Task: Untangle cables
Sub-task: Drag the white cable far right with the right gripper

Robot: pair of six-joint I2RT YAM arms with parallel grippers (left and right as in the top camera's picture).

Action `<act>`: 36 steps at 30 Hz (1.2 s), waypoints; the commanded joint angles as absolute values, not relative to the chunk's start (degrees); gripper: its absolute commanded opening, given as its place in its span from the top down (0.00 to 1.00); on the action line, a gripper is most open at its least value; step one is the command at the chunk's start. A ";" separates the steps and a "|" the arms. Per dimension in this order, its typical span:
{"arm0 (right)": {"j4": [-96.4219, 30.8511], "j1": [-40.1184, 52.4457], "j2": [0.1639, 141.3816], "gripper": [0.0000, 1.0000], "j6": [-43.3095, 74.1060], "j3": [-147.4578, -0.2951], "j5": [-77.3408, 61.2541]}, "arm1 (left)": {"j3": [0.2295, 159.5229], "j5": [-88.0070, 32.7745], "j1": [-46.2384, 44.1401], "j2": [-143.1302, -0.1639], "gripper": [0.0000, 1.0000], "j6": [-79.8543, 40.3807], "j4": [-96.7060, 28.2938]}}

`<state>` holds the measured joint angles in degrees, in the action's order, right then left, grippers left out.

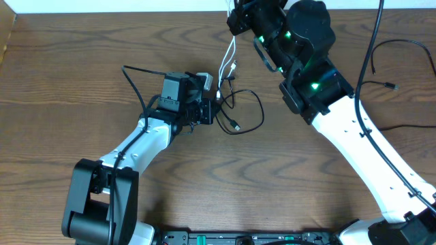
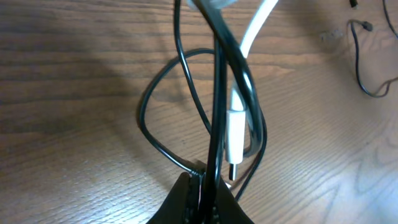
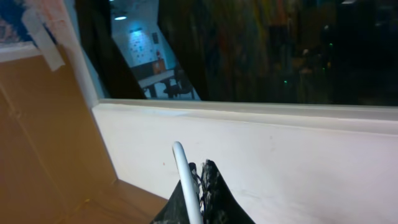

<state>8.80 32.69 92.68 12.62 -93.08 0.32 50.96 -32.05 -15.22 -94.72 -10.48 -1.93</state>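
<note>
Where left hand (image 2: 202, 182) pinches, black cable (image 2: 217, 106) loops.

You find the black cable (image 2: 217, 99) looped on the bench (image 2: 62, 93) — the white cable (image 2: 234, 134), plug downward, threads through its loops.

Wooden table (image 1: 82, 102) is showing brown grain throughout. A thin black wire (image 1: 390, 85) is lying near its right edge. A white wall (image 3: 311, 162) is meeting a brown cardboard panel (image 3: 43, 137) beneath a dark window (image 3: 280, 50).
</note>
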 commanded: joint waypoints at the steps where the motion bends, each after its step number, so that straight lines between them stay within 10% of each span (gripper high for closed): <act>1: 9.02 32.45 91.72 0.99 13.23 -93.10 -2.09 | 51.11 -29.06 -15.18 -94.30 0.92 -10.35 -1.89; 36: -22.13 8.19 89.45 0.99 6.57 -93.10 3.66 | 51.11 -19.79 1.98 -94.30 0.92 -23.29 -12.62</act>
<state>-21.69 9.21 91.42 7.40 -93.06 -1.04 50.96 -20.64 1.52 -94.72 -22.52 -12.12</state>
